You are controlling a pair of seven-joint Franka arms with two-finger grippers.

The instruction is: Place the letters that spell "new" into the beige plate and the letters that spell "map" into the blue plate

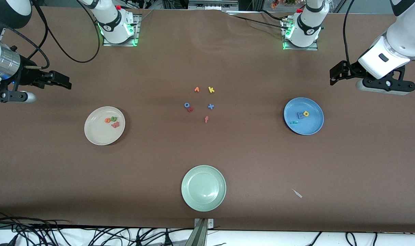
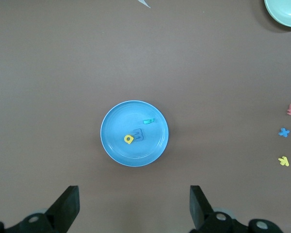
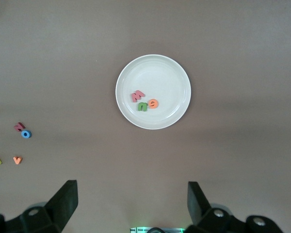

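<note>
The round cream-beige plate (image 1: 104, 125) with a shallow smooth rim sits on the brown table covering toward the right arm's end, and 3 tiny foam letters lie clustered in it: a green "n" (image 1: 114, 118), an orange "e" (image 1: 108, 120) and a pinkish-red "w" (image 1: 115, 125), the 3 close together and off the plate's centre. The round medium-blue plate (image 1: 303, 116), of the same shape and glossy finish, sits toward the left arm's end; in it lie a blue "m" (image 1: 300, 115), a yellow round-bowled letter (image 1: 306, 113) touching the "m", and a teal bowl-and-stem letter (image 1: 294, 122) a little apart from them.

Between the 2 plates, near the middle of the table, 6 loose foam letters are scattered: an orange "v"-like letter (image 1: 196, 89), a yellow "k" (image 1: 211, 90), a blue ring-shaped "o" (image 1: 186, 105) touching a dark red "z" (image 1: 190, 109), a blue "x" (image 1: 211, 106) and an orange-red "f" (image 1: 206, 119). A pale green round plate (image 1: 203, 188) lies nearer to the front camera than these. A small white scrap (image 1: 297, 193) lies on the covering beside it, toward the left arm's end.

The left gripper (image 2: 134, 204) hangs over the bare table beside the blue plate, its black fingers spread wide and holding nothing. The right gripper (image 3: 132, 201) hangs over the table beside the beige plate, fingers likewise apart and free of any load.
</note>
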